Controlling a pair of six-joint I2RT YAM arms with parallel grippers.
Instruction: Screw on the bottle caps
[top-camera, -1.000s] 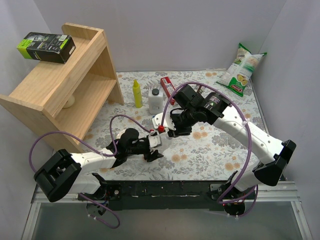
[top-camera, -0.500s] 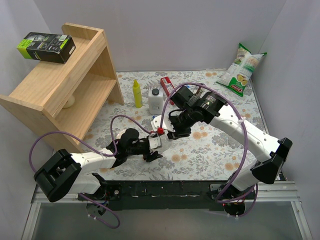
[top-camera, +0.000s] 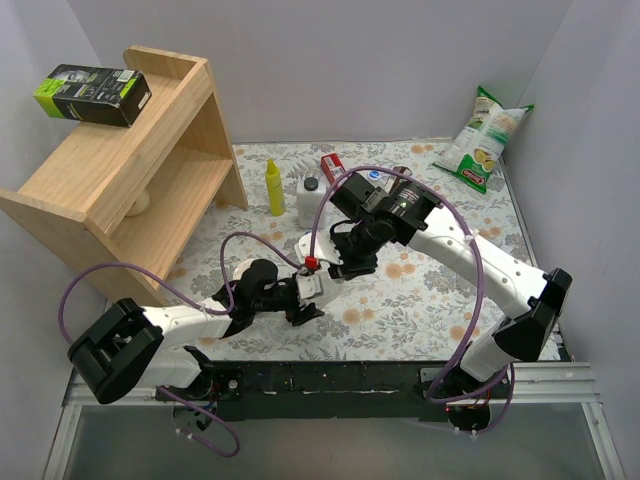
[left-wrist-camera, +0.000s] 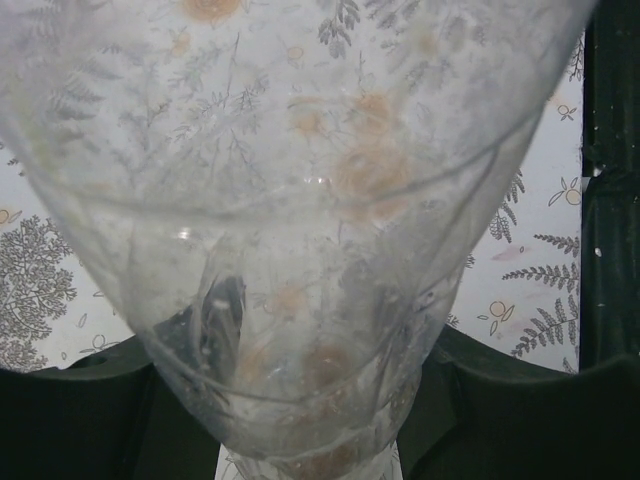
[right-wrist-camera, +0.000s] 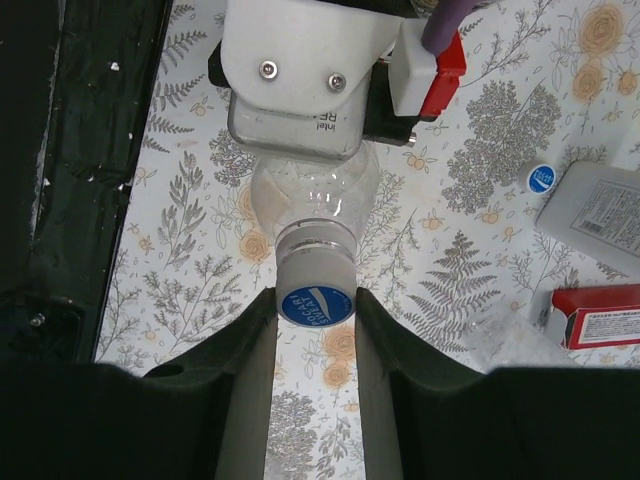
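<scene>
Near the middle of the table's (top-camera: 420, 300) near edge, the left end effector (top-camera: 306, 290) is clamped on a clear bottle (left-wrist-camera: 300, 250). The right end effector (right-wrist-camera: 316, 312) pinches a blue cap (right-wrist-camera: 316, 303) seated on the bottle's neck. How far the cap is threaded is hard to tell, so I judge the tightening unfinished. A second blue cap (right-wrist-camera: 541, 177) lies loose beside the white bottle (right-wrist-camera: 600, 205) toward the far edge, so more capping is left. The red box (right-wrist-camera: 600, 315) and yellow bottle (top-camera: 274, 188) stand apart, and nothing blocks the turning.
</scene>
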